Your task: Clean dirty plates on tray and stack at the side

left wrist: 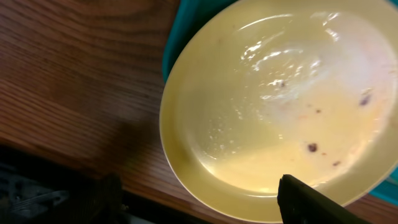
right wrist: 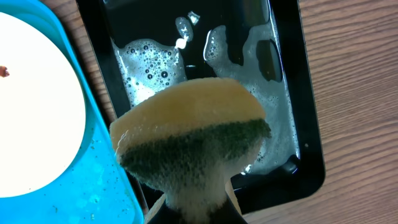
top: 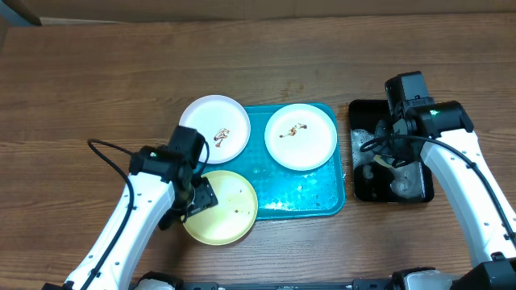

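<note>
Scrubbing step: right claw (right wrist: 198,208) clamps the sponge (right wrist: 189,134) above the black tray (right wrist: 298,93). Left claw (top: 200,196) is at the yellow plate (top: 232,208), grip unclear. Next, sponge meets plate.

Bare surface (top: 97,64) lies open across the top and left of the overhead frame, while plates (top: 301,137) crowd the tray (top: 314,193) and a black tray (top: 363,189) blocks the right.

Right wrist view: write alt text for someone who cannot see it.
The right gripper holds a yellow sponge with a green scouring face over a black tray holding soapy foam. At left lies the edge of the turquoise tray with part of a white plate on it; wooden table shows at right.
</note>
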Action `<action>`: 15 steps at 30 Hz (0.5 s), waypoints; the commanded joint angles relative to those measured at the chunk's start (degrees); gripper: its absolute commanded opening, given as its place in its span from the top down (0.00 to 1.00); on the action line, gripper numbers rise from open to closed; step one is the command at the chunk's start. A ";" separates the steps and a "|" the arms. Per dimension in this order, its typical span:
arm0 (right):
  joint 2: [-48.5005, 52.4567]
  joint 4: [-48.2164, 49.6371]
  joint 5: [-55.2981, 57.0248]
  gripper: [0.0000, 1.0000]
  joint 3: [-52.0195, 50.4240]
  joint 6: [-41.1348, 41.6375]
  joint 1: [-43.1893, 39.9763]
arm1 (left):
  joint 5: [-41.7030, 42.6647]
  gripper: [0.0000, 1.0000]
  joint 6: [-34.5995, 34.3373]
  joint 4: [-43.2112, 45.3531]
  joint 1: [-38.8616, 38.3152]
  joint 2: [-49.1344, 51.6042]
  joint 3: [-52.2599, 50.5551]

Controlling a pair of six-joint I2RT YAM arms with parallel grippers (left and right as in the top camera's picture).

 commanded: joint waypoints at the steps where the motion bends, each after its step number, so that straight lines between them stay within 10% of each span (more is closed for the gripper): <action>1: 0.07 0.09 0.57 0.96 0.98 -0.02 -0.33 | 1.16 0.19 1.11 1.79 0.33 -0.46 -3.65; 15: 0.07 0.07 0.39 0.96 0.98 -0.02 -0.33 | 4.24 0.41 -1.66 12.59 0.33 -0.48 -12.50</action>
